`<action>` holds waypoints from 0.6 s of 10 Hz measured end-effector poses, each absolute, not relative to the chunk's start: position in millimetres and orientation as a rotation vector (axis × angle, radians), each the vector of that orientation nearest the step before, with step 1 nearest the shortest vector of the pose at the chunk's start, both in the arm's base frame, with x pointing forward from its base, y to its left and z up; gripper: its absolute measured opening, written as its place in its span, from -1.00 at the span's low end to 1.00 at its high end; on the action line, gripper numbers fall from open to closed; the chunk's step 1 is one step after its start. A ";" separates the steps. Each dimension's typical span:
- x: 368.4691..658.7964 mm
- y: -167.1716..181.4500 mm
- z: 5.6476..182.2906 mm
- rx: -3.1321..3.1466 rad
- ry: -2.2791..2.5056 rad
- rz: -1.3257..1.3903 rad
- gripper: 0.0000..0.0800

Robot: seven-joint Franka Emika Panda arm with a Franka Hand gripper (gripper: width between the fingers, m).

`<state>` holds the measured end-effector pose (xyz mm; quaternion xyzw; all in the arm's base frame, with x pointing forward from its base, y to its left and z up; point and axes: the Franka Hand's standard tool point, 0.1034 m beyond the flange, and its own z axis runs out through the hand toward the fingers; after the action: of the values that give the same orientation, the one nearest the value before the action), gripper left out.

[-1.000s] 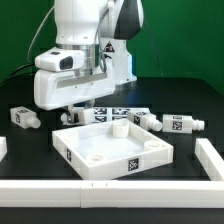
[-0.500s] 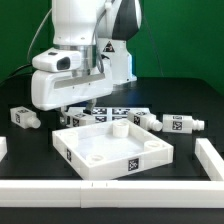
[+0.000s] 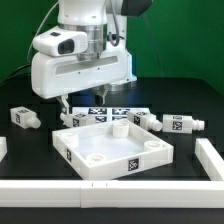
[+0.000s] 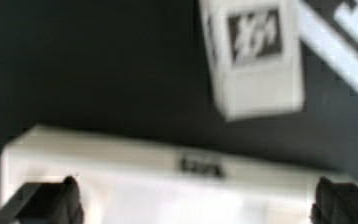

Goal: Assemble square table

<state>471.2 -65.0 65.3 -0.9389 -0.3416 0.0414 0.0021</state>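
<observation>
The white square table top (image 3: 100,150) lies rim up at the middle of the table, with a tag on its near side. A short white peg (image 3: 118,128) stands in its far corner. Four white tagged legs lie loose: one at the exterior view's left (image 3: 25,117), one just behind the top (image 3: 82,118), and two at the right (image 3: 146,119) (image 3: 181,125). My gripper (image 3: 83,100) hangs open and empty above the top's far edge. In the wrist view my gripper (image 4: 197,205) has its fingertips (image 4: 51,200) spread wide over the top's rim (image 4: 176,165), with a leg (image 4: 256,60) beyond it.
The marker board (image 3: 118,110) lies behind the table top. Long white bars run along the front (image 3: 110,186), the right (image 3: 211,155) and the left (image 3: 2,148). The arm's white body stands over the back left.
My gripper has risen from low over the leg behind the top and shifted slightly to the exterior view's right. The parts have not moved.
</observation>
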 end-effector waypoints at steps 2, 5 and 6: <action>499.1 -58.9 63.7 -2.912 -1.172 0.105 0.62; 495.7 -59.6 61.8 -2.910 -1.169 0.115 0.62; 495.9 -59.7 60.4 -2.910 -1.163 0.120 0.62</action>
<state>495.9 -59.7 60.4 -0.9279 -0.3709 0.0382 0.0027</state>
